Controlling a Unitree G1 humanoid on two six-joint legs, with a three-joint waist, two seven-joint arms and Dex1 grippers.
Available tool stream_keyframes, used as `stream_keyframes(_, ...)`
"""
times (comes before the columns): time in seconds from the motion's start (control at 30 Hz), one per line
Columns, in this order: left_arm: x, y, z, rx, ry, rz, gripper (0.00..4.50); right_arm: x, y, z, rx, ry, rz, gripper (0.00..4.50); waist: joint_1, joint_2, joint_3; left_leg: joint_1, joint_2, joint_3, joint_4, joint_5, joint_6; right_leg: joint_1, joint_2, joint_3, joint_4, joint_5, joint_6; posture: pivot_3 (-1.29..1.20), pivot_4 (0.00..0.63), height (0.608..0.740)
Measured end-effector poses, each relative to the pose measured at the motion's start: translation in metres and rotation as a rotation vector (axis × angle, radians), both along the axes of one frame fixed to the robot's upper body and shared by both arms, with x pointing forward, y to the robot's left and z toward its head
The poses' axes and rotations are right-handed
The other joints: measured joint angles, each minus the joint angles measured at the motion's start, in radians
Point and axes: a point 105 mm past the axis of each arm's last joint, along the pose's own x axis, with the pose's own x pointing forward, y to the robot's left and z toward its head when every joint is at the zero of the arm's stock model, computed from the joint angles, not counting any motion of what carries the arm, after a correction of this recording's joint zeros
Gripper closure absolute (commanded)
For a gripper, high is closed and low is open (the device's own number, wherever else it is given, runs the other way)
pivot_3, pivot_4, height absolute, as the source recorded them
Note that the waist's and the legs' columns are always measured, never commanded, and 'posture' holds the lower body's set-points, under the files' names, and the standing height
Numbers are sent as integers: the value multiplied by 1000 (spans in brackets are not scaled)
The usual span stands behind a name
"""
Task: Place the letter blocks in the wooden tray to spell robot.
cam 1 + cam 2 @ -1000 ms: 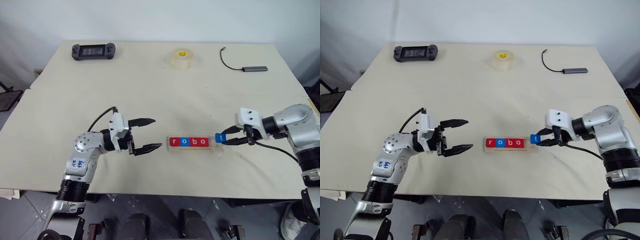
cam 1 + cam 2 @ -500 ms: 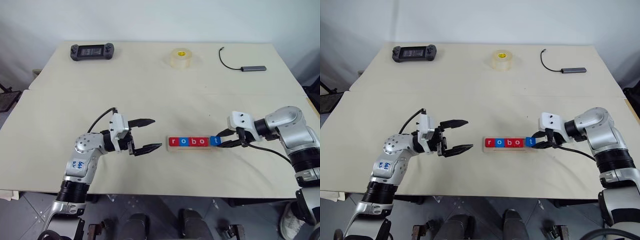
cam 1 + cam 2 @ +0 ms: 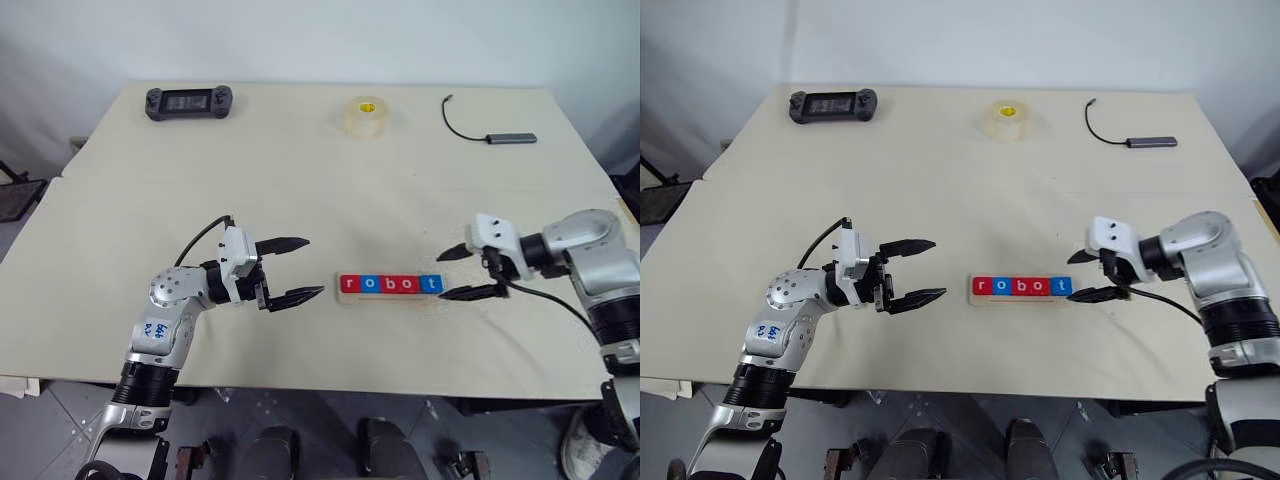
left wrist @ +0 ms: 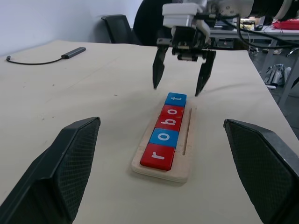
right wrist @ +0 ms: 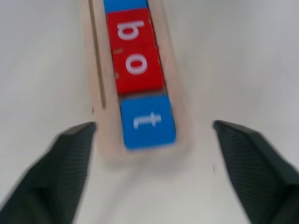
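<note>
We see the wooden tray (image 3: pixel 390 286) lying on the pale table (image 3: pixel 320 170), near the front edge and a little right of the middle. All five letter blocks (image 3: pixel 389 284) lie in it in one row, the t a small gap apart from the others, and from left to right they read r, o, b, o, t. The red r (image 4: pixel 157 156) is at the left end, then a blue o (image 4: pixel 166 137), a red b and a red o, and the blue t (image 3: pixel 432 284) closes the row at the right end. In the left wrist view a thin groove (image 4: pixel 186 132) runs along the tray beside the row of blocks.

The right gripper (image 3: pixel 458 272) is just beside the right end of the tray. Its two black fingers stand wide apart, one on the far side and one on the near side of the tray's line, and they hold nothing. The t block lies free between them and a little to their left; we cannot see any touch.

The left gripper (image 3: pixel 302 268) hangs over the table to the left of the tray, apart from it, pointing toward it. Its fingers are also spread and empty.

At the far side of the table there are a black handheld controller (image 3: pixel 187 101) on the left, a roll of clear tape (image 3: pixel 365 116) in the middle and a grey adapter with a black cable (image 3: pixel 492 129) on the right, all well apart from the tray.
</note>
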Motion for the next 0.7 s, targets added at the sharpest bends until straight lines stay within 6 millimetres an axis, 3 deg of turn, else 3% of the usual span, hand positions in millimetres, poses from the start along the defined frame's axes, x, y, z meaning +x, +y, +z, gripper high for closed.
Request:
stream_keyframes(0.3,0,0,0,1,0,-1,0,2,-1,-4,5,-13,-7,4482,-6,0,0,0,2,1,0,0,-1,-1,0,1,0,0,0,0,150,740)
stream_keyframes(0.53,0,0,0,1,0,-1,0,1,7,-9,13,14,3,4482,-1,0,0,0,0,0,0,0,0,0,0,0,0,0,0,0,150,740)
stream_keyframes(0.7,0,0,0,1,0,-1,0,1,24,-9,46,5,28,4482,-2,0,0,0,1,0,0,0,-1,-1,0,0,1,0,0,0,150,740)
